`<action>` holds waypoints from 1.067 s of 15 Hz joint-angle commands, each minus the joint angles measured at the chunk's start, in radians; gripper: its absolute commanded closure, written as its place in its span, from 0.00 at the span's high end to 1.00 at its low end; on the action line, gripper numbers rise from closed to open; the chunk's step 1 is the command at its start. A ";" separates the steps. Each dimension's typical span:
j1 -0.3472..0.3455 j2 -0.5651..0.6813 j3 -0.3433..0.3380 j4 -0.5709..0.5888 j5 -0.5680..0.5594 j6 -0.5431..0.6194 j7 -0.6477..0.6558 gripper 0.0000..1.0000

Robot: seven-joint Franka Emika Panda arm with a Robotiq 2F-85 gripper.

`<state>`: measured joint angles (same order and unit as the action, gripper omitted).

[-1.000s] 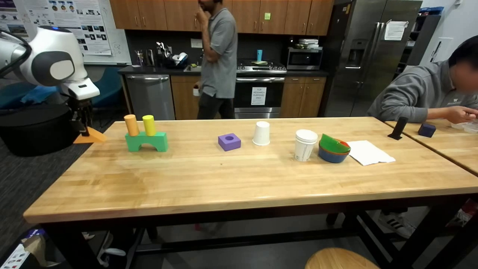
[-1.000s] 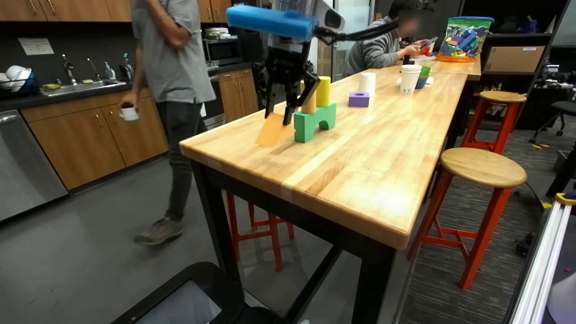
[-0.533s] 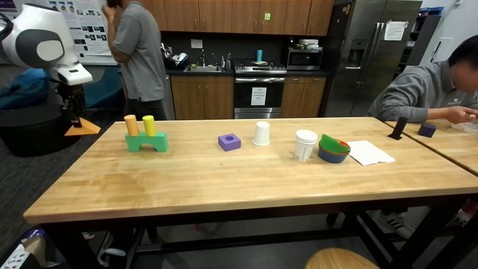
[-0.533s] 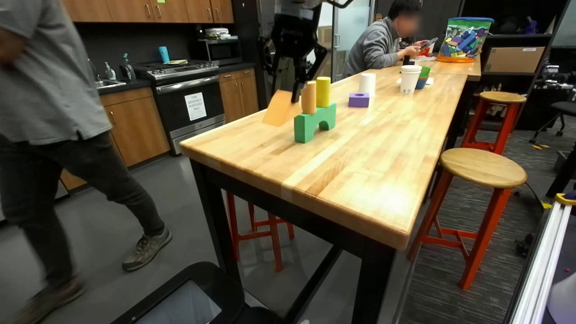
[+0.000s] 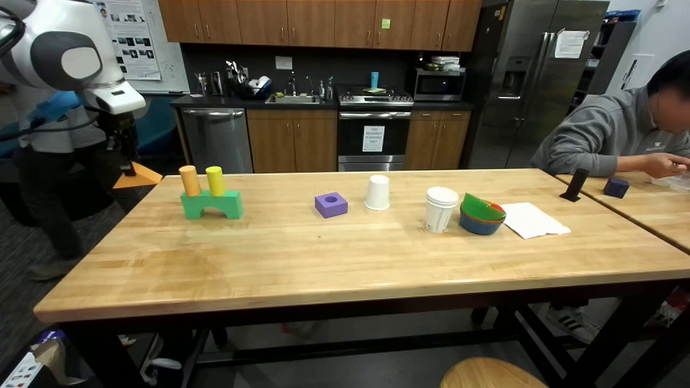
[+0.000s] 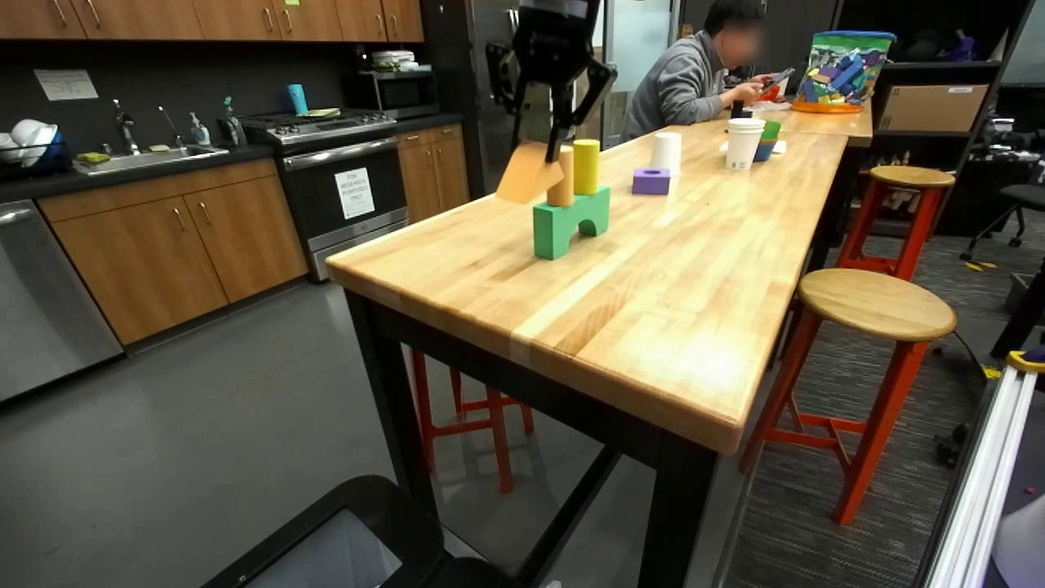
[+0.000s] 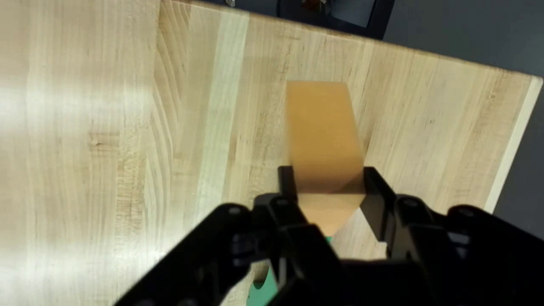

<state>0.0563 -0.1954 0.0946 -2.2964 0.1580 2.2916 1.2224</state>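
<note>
end effector (image 7: 328, 182) in the wrist view: clamped on an orange block (image 7: 325, 131), a dark finger pressed to either side. the orange block shows against the worktop (image 7: 127, 170), whose edge runs across the top to a corner at upper right; part of a green arch (image 7: 261, 292) peeks out below, mostly hidden.

in an exterior view, the green arch stands near the worktop's far left corner, an orange cylinder (image 5: 190, 180) and a yellow cylinder (image 5: 215, 181) upright on it. the orange block, wedge-shaped, appears just past that corner, apart from the orange cylinder. farther right, a purple block (image 5: 330, 210) lies near an upturned white cup (image 5: 377, 193); stacked cups (image 5: 439, 213) stand beside nested bowls (image 5: 481, 223).

in an exterior view, the orange block is tilted, its outline crossing the worktop's kitchen-side long edge; a stool (image 6: 878, 304) stands by the opposite long edge.
</note>
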 commanded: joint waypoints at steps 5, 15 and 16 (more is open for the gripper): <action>-0.027 -0.046 0.003 0.018 -0.030 -0.038 -0.013 0.16; -0.039 -0.114 0.003 0.060 -0.023 -0.117 -0.016 0.16; -0.041 -0.115 0.001 0.061 -0.019 -0.114 -0.021 0.16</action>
<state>0.0305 -0.2908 0.0952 -2.2466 0.1420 2.2050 1.2097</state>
